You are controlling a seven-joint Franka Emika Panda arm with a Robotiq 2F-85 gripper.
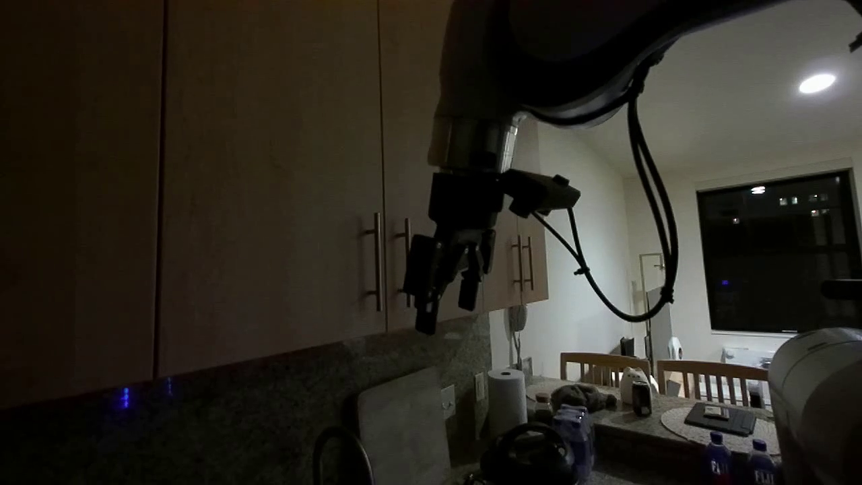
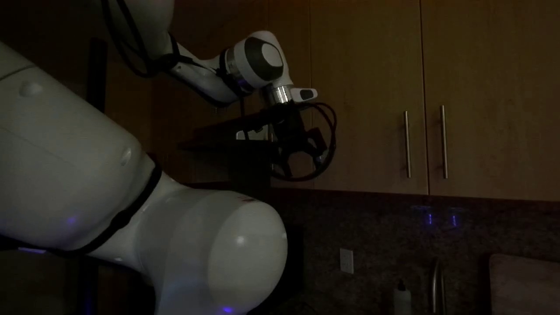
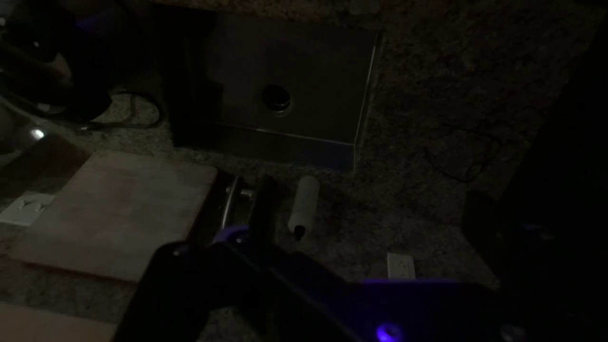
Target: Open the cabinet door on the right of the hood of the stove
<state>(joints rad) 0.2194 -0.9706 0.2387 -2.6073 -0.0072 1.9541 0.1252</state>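
Observation:
The cabinet door is a tall, flat tan panel in both exterior views [image 1: 269,168] [image 2: 367,87]. It lies flush with its neighbours, shut. Its slim vertical silver handle [image 1: 378,263] stands near its right edge and shows also in an exterior view [image 2: 407,144]. My gripper [image 1: 448,313] points downward in front of the cabinets, fingers spread and empty. It also shows in an exterior view [image 2: 302,166], apart from that handle. In the wrist view the dark gripper [image 3: 370,202] hangs above the counter, with no handle between its fingers.
A neighbouring door's handle [image 2: 443,142] is close beside. A dark hood-like shape [image 2: 227,127] is left of the doors. Below are a sink [image 3: 308,71], a bottle [image 3: 305,202], a cutting board [image 3: 128,204] and a faucet [image 2: 435,284]. A cable loop [image 1: 656,182] hangs from my arm.

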